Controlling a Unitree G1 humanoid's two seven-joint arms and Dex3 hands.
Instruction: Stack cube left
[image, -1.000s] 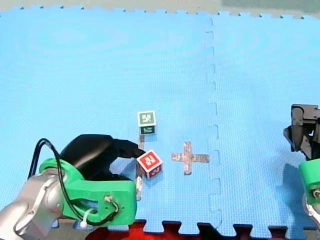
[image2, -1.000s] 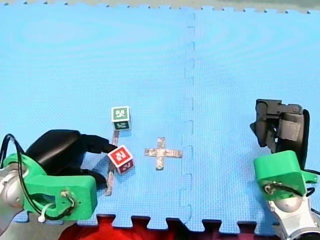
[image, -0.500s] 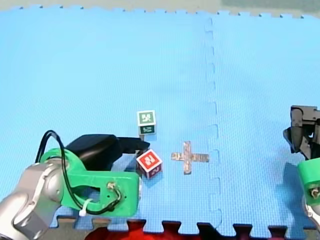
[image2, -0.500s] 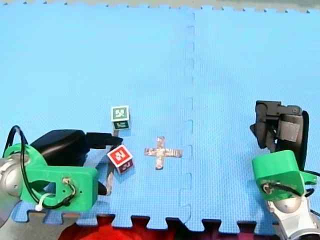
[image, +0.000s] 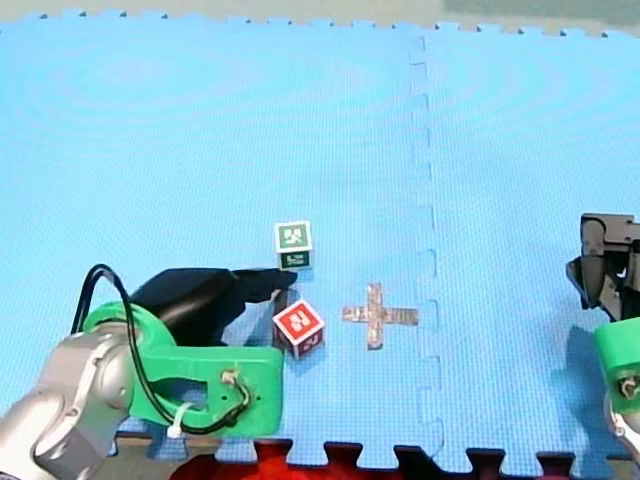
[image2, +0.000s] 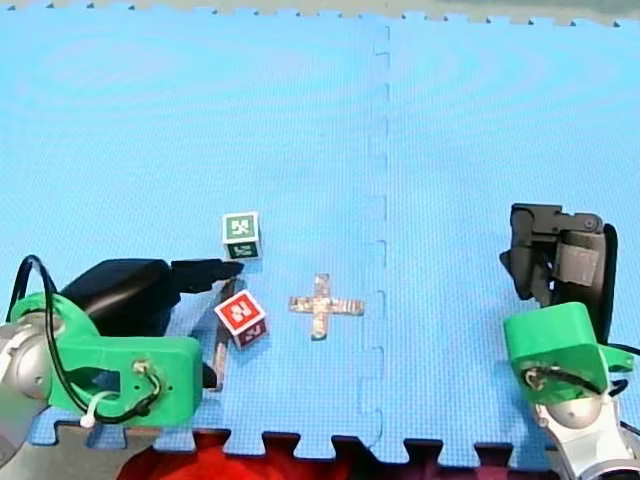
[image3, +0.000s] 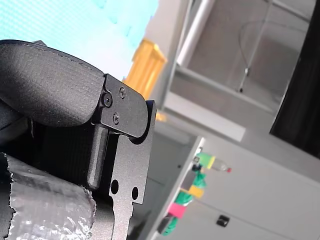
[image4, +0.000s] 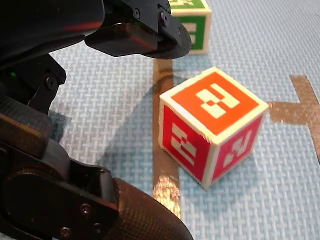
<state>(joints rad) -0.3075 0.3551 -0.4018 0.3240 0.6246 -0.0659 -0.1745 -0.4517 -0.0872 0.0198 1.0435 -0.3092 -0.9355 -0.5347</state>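
Rolled over since a second ago, the left hand (image: 210, 300) now brackets the red cube (image: 299, 327), fingers (image4: 140, 35) apart, not touching it. That cube sits left of the tape cross (image: 377, 315), on the near side of the green cube (image: 293, 244); closing looks next. At near right, the right hand (image2: 555, 260) holds nothing.

Just beside our left hand (image2: 140, 295) sits the red patterned cube (image2: 241, 318); the green patterned cube (image2: 241, 236) lies just beyond its fingertips.
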